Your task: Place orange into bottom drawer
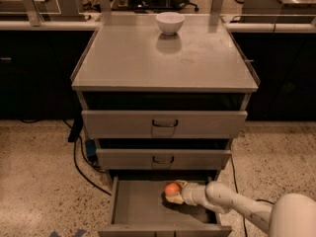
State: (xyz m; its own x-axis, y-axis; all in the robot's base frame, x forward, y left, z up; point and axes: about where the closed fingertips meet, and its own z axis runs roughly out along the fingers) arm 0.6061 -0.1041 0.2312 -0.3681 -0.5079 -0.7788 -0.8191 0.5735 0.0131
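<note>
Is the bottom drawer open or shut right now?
Open: the bottom drawer is pulled out, its grey floor showing, and the gripper holds the orange inside it.

Surroundings, single view: you have a grey cabinet, one bowl and floor cables to log.

Note the white bowl (170, 22) upright at the back centre of the cabinet top (163, 63), its reflection just in front of it. Below, the top drawer (123, 124) and middle drawer (123, 159) each carry a dark handle at centre. On the speckled floor (34, 181) you see a black cable (81, 169) curving along the cabinet's left side, near a small blue object (90, 148) whose nature you cannot tell. A thinner cable (236, 191) runs down on the right. Dark counters (34, 73) flank the cabinet. For the record: gripper (175, 191) inside the bottom drawer (138, 201), closed around the orange (172, 188).
</note>
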